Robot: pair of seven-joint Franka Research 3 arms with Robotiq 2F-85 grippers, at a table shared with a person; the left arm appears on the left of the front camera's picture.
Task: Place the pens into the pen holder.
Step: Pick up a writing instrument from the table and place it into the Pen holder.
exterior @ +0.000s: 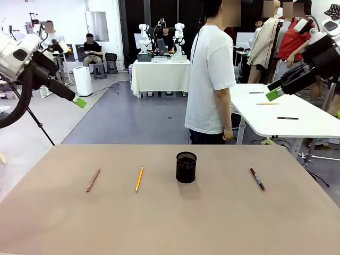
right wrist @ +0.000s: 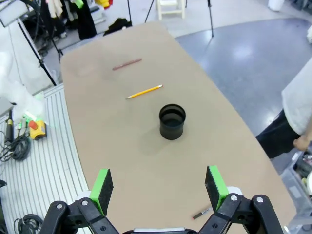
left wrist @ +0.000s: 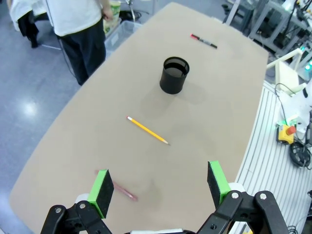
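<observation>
Left tool (left wrist: pixel 158 189) and right tool (right wrist: pixel 158 189) hover, jaws apart, empty. Pen (exterior: pixel 93 180) and pencil (exterior: pixel 139 179) lie left of the holder (exterior: pixel 186 167), marker (exterior: pixel 257 179) right, on the worktop (exterior: pixel 170 228); likely light, stiff, slick: pinch mid-shaft.

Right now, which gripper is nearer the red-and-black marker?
Right. The right gripper hangs high over the table's right end, where the marker lies. The left gripper hangs high over the left end, with the pen holder between it and the marker.
</observation>
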